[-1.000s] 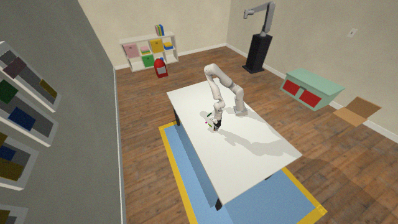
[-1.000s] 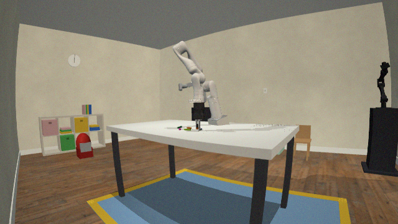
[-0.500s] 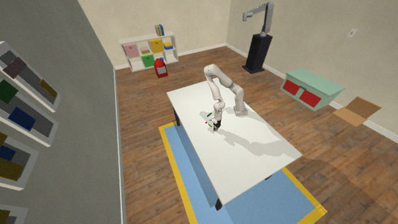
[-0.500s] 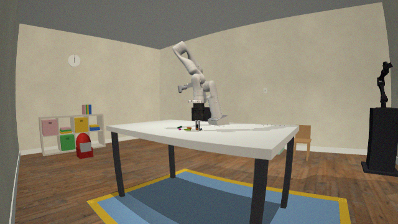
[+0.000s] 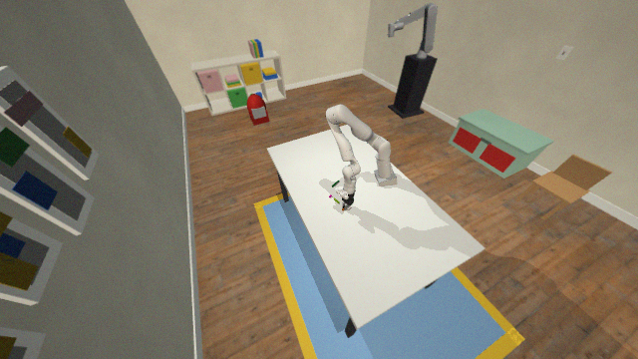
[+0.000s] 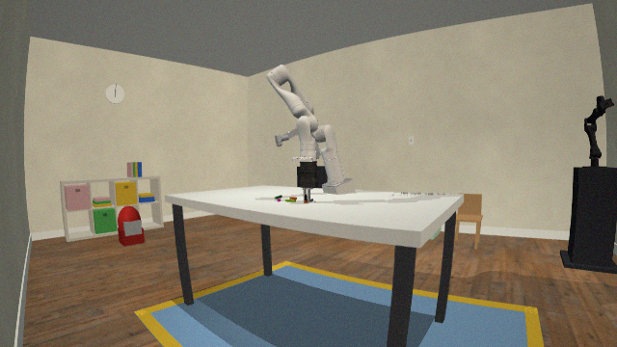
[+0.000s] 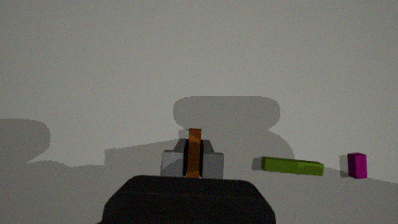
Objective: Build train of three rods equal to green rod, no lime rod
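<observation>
My gripper (image 7: 194, 151) (image 5: 346, 203) (image 6: 307, 197) is shut on an orange rod (image 7: 194, 150) and stands low over the white table (image 5: 399, 249) (image 6: 366, 217). The rod sticks out between the two grey fingers in the wrist view. A lime rod (image 7: 292, 165) (image 5: 337, 200) lies flat to the right of the fingers in the wrist view, and a short magenta rod (image 7: 357, 165) (image 5: 330, 196) lies further right. The green rod (image 5: 335, 183) lies on the table beyond them, toward the arm's base side. In the exterior view several small rods (image 6: 288, 199) lie clustered left of the gripper.
The arm's base (image 5: 385, 177) is bolted to the table behind the gripper. The table's left edge (image 5: 299, 219) is close to the rods. Shelves, a cabinet and a second arm stand far off on the floor.
</observation>
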`<state>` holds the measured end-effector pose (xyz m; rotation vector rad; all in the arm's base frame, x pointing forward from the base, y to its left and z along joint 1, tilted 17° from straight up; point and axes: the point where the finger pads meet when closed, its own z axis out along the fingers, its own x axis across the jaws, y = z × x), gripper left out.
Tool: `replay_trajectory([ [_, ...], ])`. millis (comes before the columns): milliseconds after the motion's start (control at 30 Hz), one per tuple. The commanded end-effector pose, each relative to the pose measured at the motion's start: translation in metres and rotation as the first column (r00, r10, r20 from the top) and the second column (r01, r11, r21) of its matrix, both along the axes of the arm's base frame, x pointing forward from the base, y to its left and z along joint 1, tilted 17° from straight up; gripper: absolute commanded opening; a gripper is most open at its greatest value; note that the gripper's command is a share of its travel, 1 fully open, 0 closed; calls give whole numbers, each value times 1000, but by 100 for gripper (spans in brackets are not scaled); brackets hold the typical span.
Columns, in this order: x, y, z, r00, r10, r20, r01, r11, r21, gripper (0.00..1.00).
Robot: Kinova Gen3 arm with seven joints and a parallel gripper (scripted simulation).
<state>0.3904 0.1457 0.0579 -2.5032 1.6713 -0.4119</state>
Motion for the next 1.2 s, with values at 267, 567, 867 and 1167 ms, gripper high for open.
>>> replay_trajectory([
  [267,0,0,0,1000,1,0,-1,1000,0,24],
  [567,0,0,0,1000,1,0,-1,1000,0,24],
  [867,0,0,0,1000,1,0,-1,1000,0,24],
  [1167,0,0,0,1000,1,0,-1,1000,0,36],
])
